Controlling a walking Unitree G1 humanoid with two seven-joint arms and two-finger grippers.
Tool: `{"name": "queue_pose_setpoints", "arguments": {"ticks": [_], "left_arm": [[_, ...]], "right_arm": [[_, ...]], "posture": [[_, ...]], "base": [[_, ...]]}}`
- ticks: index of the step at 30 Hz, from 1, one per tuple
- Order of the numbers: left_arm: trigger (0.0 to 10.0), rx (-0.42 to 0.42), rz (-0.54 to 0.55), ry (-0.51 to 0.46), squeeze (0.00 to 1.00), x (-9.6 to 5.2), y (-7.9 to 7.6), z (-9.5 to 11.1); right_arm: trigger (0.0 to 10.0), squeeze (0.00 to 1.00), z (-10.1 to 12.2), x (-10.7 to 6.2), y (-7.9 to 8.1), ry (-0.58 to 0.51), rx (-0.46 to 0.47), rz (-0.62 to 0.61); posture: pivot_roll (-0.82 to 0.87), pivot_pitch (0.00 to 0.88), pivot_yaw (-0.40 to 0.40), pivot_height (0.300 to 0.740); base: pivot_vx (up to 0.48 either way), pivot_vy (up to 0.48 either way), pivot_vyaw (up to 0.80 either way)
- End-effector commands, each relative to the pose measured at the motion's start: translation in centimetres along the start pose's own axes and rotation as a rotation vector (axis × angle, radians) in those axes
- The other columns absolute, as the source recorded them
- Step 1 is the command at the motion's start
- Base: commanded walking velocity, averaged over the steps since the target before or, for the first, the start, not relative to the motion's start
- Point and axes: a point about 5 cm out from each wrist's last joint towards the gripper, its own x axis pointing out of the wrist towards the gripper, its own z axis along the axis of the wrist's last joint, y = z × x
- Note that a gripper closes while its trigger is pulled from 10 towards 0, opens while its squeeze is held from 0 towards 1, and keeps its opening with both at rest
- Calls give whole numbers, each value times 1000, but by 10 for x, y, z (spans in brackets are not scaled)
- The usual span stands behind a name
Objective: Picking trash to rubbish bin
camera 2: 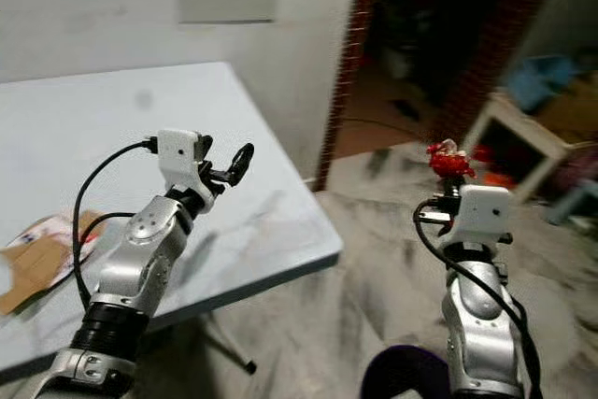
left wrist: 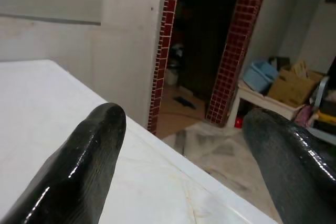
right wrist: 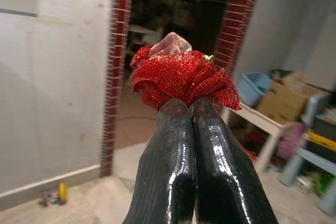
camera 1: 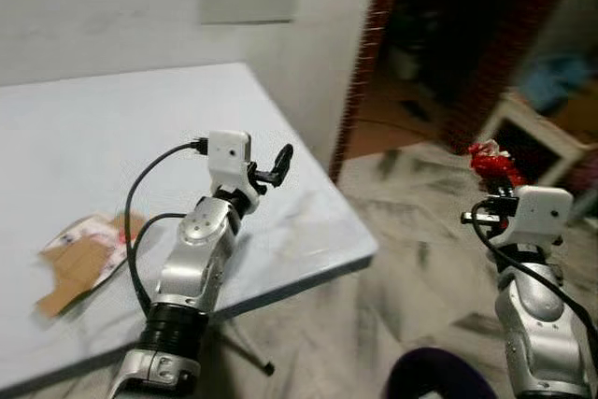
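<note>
- The trash, a crumpled red mesh wrapper [right wrist: 181, 80] with a clear piece at its top, sits at the tips of the right end effector [right wrist: 190, 109], raised over the floor to the right of the surface [camera 1: 112, 128]. Held clear of the surface, it appears ready for carrying to a bin.
- Right end effector: fingers pressed together, pinching the wrapper's lower edge.
- Left end effector [camera 1: 278, 165]: fingers spread, holding nothing, hovering above the surface's near right corner.
- A torn cardboard piece [camera 1: 79, 254] lies on the surface at the near left, likely trash awaiting pickup.
</note>
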Motion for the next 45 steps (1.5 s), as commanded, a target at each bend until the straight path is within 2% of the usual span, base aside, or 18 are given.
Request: {"name": "queue_pose_setpoints", "arguments": {"ticks": [1,24,28,40,45], "left_arm": [[10000,7,-20,-8,0,2,-4,3],[10000,15,-64,3,0,3,-8,2],[10000,35,-120,21,0,3,-13,0],[10000,125,-299,94,0,0,-27,-14],[10000,125,-313,109,0,0,-27,-16]], "right_arm": [[10000,0,3,0,-4,-11,-10,-13],[10000,0,2,-2,-5,-4,-12,-22],[10000,0,2,-2,-6,-7,-9,-25],[10000,0,1,-4,-7,7,26,-45],[10000,0,-2,-5,-8,25,25,-54]], "posture": [[-86,0,-36,740],[-92,0,-28,740],[-94,0,-27,740],[-104,0,-15,740],[-111,0,-5,740]], "base": [[0,0,-763],[0,0,-757],[0,0,-683],[0,0,0],[0,0,0]]}}
